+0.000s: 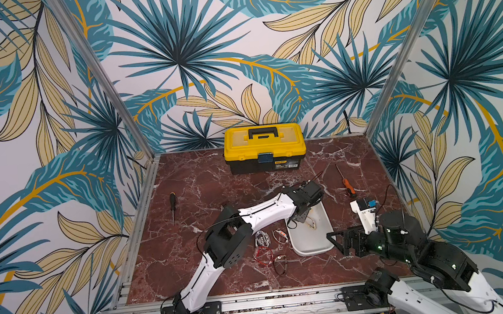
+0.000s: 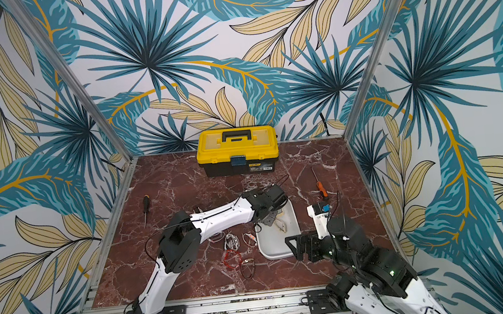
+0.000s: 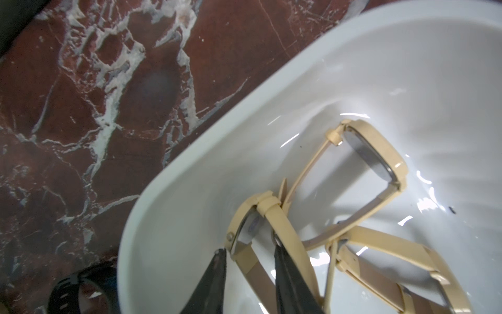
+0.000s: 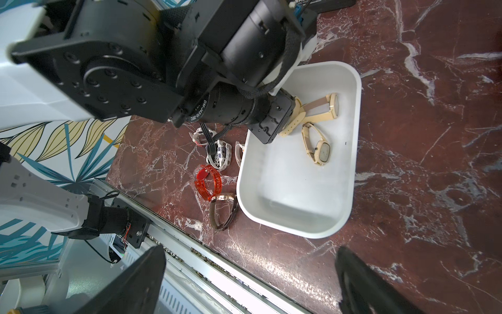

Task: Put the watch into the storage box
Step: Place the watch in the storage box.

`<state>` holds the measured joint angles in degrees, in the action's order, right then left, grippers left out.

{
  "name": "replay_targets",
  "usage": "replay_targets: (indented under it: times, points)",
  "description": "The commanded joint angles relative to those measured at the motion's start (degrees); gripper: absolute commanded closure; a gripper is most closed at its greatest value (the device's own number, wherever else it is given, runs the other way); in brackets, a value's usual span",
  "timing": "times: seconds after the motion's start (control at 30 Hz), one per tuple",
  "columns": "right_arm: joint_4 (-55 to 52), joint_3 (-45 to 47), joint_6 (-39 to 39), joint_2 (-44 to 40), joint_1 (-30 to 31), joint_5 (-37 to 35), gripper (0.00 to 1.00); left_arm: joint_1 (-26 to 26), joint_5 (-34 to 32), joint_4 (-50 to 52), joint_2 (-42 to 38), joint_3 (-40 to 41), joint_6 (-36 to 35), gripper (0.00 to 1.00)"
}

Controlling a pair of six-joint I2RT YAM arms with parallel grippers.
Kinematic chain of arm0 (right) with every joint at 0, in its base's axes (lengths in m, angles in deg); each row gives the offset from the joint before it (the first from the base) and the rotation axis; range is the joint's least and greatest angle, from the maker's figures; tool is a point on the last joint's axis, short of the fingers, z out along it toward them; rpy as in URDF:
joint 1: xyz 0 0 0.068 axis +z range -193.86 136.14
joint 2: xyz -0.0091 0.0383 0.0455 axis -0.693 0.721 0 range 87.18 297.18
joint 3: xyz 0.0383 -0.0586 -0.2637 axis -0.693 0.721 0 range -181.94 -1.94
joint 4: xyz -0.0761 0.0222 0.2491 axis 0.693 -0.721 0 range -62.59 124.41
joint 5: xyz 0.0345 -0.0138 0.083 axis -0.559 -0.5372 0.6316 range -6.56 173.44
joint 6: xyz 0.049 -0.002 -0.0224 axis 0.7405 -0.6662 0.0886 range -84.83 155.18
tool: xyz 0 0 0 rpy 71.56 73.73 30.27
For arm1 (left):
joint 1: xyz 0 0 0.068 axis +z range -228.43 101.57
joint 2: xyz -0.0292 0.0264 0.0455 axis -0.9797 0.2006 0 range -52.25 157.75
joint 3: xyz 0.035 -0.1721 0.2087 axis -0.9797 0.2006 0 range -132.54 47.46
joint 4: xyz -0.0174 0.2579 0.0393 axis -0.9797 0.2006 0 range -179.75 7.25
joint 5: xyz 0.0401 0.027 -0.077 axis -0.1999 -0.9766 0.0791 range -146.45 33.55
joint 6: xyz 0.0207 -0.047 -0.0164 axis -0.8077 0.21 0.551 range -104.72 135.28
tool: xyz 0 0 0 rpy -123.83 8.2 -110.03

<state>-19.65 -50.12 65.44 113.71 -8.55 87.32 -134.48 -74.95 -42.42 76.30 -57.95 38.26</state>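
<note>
LEFT ARM AT THE BOX: The left gripper point(image 3: 248, 248) is hanging low inside the box point(image 3: 217, 136). Its jaws are standing partly apart on either side of the strap of a beige watch point(image 3: 282, 225). The strap is sitting loose between them, not pinched, so the watch appears to be resting on the box floor near one end wall. Two other beige watches point(image 4: 323, 152) are lying just beside it at the same end, one propped on edge. The right gripper point(image 4: 250, 255) is waiting near the box's other end, jaws spread wide and carrying nothing. Several more, among them a red watch point(image 4: 207, 179), are lying on the table point(image 4: 407, 136) just beside the box. By the look of it, the watch is being set down rather than picked up. It is likely light, with a thin, bendy strap buckled into a loop. Its smooth case and glass face could slip or scratch, so the strap close to the case is looking like the surest hold. The glossy box floor may be letting it slide.
</note>
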Motion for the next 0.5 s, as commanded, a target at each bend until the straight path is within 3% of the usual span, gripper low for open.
replay_targets:
  times: [0.0, 0.3, 0.47]
  points:
    - [0.54, 0.27, 0.60, 0.11, 0.21, 0.06, 0.00, -0.06, -1.43, -0.49, -5.56, 1.67, 0.95, 0.59]
    - [0.97, 1.24, 0.95, -0.42, 0.24, 0.69, 0.00, -0.73, -1.80, -2.14, -20.74, 8.61, 5.47, 0.20]
    - [3.21, 2.71, 1.49, 0.28, 0.21, 3.89, 0.00, -0.72, -1.30, -5.33, -34.56, 20.03, 8.47, 0.03]
